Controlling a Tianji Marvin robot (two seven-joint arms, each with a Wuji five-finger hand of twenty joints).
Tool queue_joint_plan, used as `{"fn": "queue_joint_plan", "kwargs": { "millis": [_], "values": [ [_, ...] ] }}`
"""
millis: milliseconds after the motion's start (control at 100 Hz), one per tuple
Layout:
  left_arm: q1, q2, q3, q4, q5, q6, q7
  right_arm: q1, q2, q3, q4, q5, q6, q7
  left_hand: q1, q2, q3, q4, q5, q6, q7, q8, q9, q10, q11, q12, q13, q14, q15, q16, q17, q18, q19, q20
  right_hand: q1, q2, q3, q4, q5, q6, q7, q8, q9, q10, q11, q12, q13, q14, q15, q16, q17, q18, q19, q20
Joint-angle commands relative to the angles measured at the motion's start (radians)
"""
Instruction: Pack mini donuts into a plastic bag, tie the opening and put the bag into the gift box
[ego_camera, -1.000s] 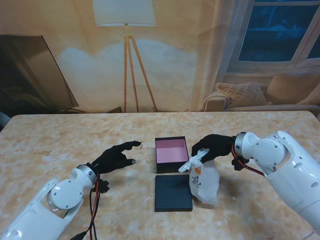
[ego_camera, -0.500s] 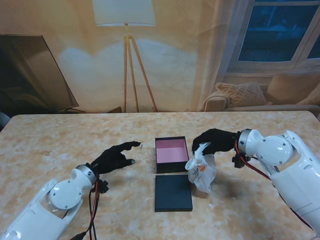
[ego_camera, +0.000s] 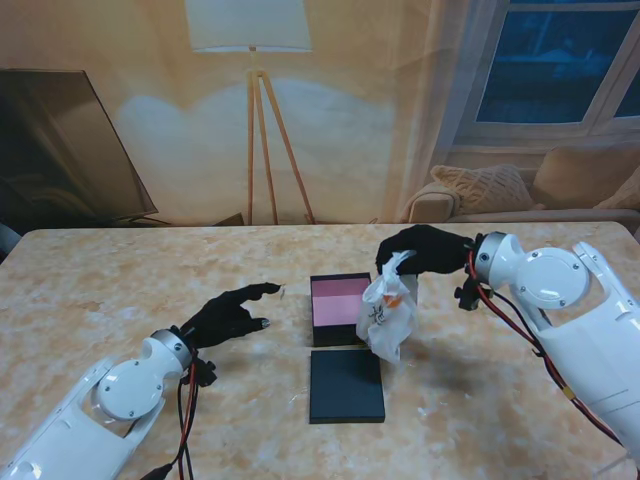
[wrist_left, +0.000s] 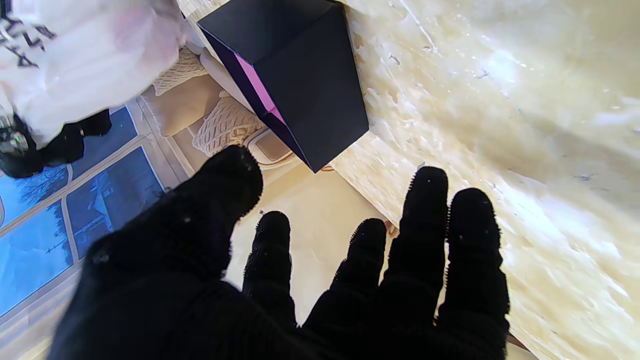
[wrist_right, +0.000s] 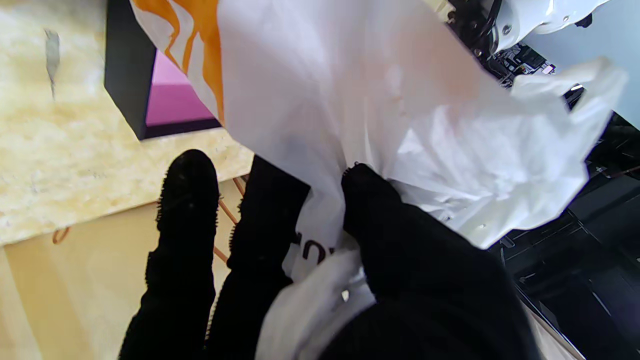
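Observation:
My right hand is shut on the knotted top of the white plastic bag, which hangs in the air at the right edge of the black gift box with the pink inside. The right wrist view shows the bag pinched between thumb and fingers, with the box beyond it. The box's black lid lies flat on the table, nearer to me than the box. My left hand hovers open to the left of the box, fingers spread, holding nothing. The donuts are hidden inside the bag.
The marble-patterned table stretches wide on both sides. A floor lamp, a sofa with cushions and a window stand behind the far table edge.
My right hand has lifted the bag and carried it left and away from me, from beside the lid to the box's right edge. The left hand has not moved.

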Motion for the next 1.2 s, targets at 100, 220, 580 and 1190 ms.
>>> {"fn": "queue_joint_plan", "kwargs": {
  "millis": [100, 220, 580, 1190],
  "values": [
    [0.0, -0.004, -0.003, -0.001, -0.003, 0.004, -0.013, 0.088, -0.035, -0.055, 0.045, 0.021, 0.027, -0.018, 0.006, 0.021, -0.019, 0.018, 0.026, -0.042, 0.008, 0.017, -0.006, -0.008, -0.014, 0.0, 0.0, 0.009, 0.008, 0.018, -0.004, 0.002, 0.005, 0.018, 0.004, 0.005, 0.028, 0.002, 0.033, 0.014, 0.048, 0.021, 0.024, -0.022, 0.023, 0.012, 0.017, -0.012, 0.014, 0.035, 0.014, -0.021, 0.023, 0.005],
    [-0.002, -0.005, -0.005, 0.002, -0.006, 0.003, -0.01, 0.156, -0.054, -0.116, 0.111, 0.03, 0.042, -0.059, 0.007, 0.022, -0.021, 0.018, 0.026, -0.043, 0.01, 0.019, -0.005, -0.009, -0.014, 0.0, 0.001, 0.008, 0.008, 0.018, -0.005, 0.001, 0.004, 0.017, 0.001, 0.006, 0.03, 0.002, 0.03, 0.008, 0.051, 0.023, 0.022, -0.026, 0.022, 0.011, 0.017, -0.014, 0.007, 0.032, 0.016, -0.024, 0.02, 0.002],
    [-0.01, -0.009, -0.005, 0.013, -0.006, 0.011, 0.004, 0.341, -0.138, -0.327, 0.367, 0.13, 0.101, -0.169, 0.011, 0.026, -0.024, 0.018, 0.017, -0.056, 0.01, 0.018, -0.008, -0.01, -0.015, 0.001, -0.001, 0.008, 0.009, 0.019, -0.007, 0.0, 0.003, 0.016, 0.005, 0.006, 0.033, 0.002, 0.027, 0.018, 0.056, 0.021, 0.013, -0.016, 0.03, 0.009, 0.004, -0.003, 0.009, 0.032, 0.004, -0.018, 0.013, -0.005],
    [-0.013, -0.011, -0.008, 0.017, -0.002, 0.01, 0.015, 0.421, -0.191, -0.524, 0.539, 0.05, 0.06, -0.266, 0.014, 0.024, -0.027, 0.018, 0.014, -0.064, 0.018, 0.017, -0.009, -0.013, -0.011, 0.003, -0.001, 0.006, 0.015, 0.024, -0.008, -0.004, 0.001, 0.014, 0.009, 0.013, 0.019, 0.003, 0.012, 0.02, 0.058, 0.007, -0.005, -0.012, 0.048, -0.009, -0.015, -0.005, 0.021, 0.023, -0.021, -0.016, 0.025, -0.007]
  ]
}}
